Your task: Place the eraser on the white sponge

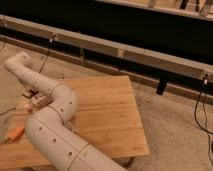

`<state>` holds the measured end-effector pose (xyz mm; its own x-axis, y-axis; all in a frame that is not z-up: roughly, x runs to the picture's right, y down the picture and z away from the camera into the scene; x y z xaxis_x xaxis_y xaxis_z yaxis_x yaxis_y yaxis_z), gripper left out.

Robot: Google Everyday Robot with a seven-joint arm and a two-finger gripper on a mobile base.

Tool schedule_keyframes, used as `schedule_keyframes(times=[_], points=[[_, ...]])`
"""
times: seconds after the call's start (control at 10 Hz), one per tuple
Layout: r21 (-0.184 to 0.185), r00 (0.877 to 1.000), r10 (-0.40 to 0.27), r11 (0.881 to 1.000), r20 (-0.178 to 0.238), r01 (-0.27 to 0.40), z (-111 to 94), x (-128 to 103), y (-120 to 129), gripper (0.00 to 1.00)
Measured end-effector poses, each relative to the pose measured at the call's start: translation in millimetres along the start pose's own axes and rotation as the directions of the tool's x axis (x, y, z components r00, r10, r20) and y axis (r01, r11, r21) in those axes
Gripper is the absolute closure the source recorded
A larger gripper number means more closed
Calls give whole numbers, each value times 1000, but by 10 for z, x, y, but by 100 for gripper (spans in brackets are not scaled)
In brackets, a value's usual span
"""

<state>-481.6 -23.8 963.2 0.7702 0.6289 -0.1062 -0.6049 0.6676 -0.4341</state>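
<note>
Where the gripper (pixel 34 98) hangs low (eraser unseen): wooden table (pixel 107 112).

We find the gripper (pixel 36 98) low over the left part of the worktop (pixel 105 115), at the end of the arm (pixel 50 125) that reaches in from the lower edge. Nearer us and to the gripper's left lies a stick-shaped thing (pixel 15 133) on the worktop's left edge. Right of the gripper the worktop spreads wide. Behind it, across the floor (pixel 170 120), runs a long rail (pixel 120 50).
</note>
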Motion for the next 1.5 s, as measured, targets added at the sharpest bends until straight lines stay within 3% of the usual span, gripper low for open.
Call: schedule_keyframes(times=[0.3,0.6,0.9,1.2,1.5], points=[[11,1000,-14,1000,11,14,31,-23,-17,100],[121,994,-51,992,96,39,-48,-311,-196,100],[162,988,-48,986,146,24,-8,-446,-230,100],[156,984,-34,988,175,6,36,-503,-199,100],[99,982,-22,995,188,4,32,-530,-72,100]])
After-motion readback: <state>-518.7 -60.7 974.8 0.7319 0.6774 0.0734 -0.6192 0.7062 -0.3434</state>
